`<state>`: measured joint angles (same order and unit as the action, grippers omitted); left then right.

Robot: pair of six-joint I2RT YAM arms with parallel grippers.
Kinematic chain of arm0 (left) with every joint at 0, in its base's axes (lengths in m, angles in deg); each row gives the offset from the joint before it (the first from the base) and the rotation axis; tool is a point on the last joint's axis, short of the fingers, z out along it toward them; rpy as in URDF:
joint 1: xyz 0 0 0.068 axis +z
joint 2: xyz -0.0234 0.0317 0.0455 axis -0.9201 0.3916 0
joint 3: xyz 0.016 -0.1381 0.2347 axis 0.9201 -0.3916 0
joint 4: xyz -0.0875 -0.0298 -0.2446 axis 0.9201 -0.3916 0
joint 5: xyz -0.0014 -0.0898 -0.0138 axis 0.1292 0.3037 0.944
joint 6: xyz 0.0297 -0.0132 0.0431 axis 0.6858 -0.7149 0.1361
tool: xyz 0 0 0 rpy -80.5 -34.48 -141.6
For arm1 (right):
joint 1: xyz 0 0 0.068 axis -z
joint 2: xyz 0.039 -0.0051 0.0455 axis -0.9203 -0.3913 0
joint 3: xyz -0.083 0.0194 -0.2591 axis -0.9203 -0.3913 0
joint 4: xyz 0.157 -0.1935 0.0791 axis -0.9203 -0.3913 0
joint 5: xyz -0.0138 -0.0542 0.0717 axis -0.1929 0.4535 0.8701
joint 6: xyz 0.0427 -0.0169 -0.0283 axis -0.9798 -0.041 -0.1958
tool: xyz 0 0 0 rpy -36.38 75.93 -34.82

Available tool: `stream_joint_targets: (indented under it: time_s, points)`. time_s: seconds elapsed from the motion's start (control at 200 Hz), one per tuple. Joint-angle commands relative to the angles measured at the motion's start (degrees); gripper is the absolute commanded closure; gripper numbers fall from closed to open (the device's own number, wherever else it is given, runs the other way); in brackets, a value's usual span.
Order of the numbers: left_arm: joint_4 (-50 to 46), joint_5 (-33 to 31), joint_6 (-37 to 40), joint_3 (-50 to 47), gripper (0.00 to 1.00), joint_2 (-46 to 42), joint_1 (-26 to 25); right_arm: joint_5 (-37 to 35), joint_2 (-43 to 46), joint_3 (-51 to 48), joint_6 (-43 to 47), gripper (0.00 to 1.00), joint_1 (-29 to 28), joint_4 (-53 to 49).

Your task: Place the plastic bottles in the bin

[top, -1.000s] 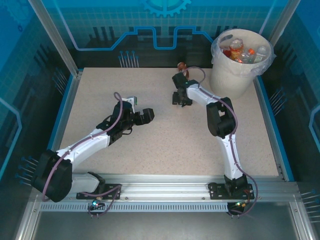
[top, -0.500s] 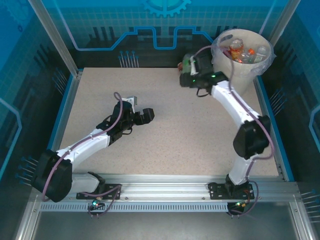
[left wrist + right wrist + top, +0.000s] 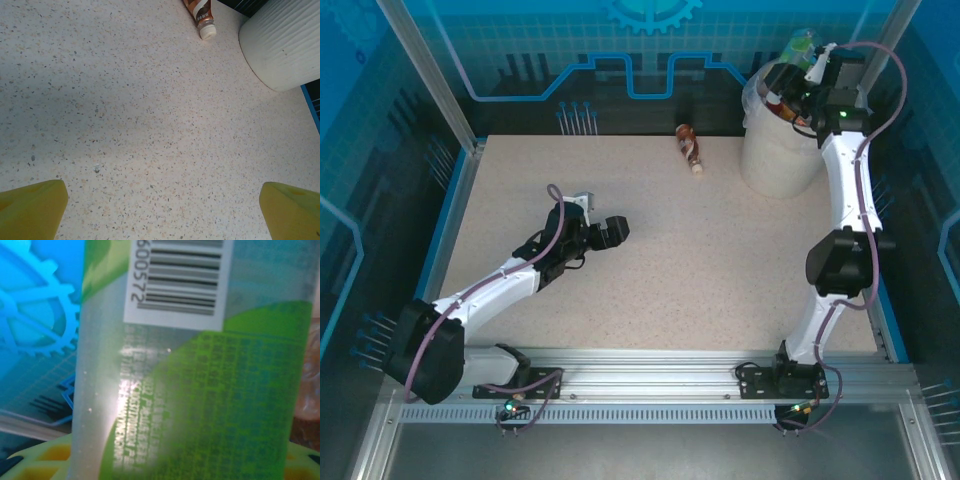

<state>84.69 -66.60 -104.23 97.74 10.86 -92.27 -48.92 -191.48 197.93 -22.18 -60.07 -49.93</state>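
My right gripper is raised above the bin, a large cream-white bucket at the back right, and is shut on a clear plastic bottle with a green label. In the right wrist view that bottle stands upright between the yellow fingers, its barcode at the top. Another plastic bottle with a brown label and white cap lies on the table left of the bin. It also lies at the top of the left wrist view. My left gripper is open over the table at mid-left, nothing between its fingertips.
The bin's ribbed wall stands to the right of the lying bottle. A blue raised border runs along the table's right side. Speckled tabletop lies between my left gripper and the lying bottle.
My right arm has risen from the table near the brown-labelled bottle and swung right and back to above the bin, carrying the green-labelled bottle. The left arm has not moved.
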Motion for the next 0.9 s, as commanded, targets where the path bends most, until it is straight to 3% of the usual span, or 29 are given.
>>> stream_joint_targets:
  time_s: [0.0, 0.135, 0.345, 0.625, 0.895]
  points:
    - [1.94, 1.72, -0.62, 0.12, 0.01, 0.84, 0.47, 1.29, -2.97, 2.42, -13.97, 0.54, 1.64, 7.42]
    - [2.12, 2.16, -0.92, -0.02, 0.01, 1.33, 0.49, 0.43, -6.87, 5.43, -22.69, 0.52, 2.64, 12.86]
    - [2.04, 1.76, -0.72, -0.46, 0.01, 1.15, 0.57, -1.12, -12.58, 14.02, -29.39, 0.38, 3.12, 9.72]
    - [2.46, 2.08, -0.84, -0.49, 0.01, 1.74, 0.53, -1.73, -13.60, 17.80, -29.22, 0.16, 3.56, 5.60]
    - [3.06, 2.53, -1.36, -0.68, 0.01, 2.22, 0.54, -1.30, -12.01, 17.80, -26.76, 0.12, 3.65, 3.64]
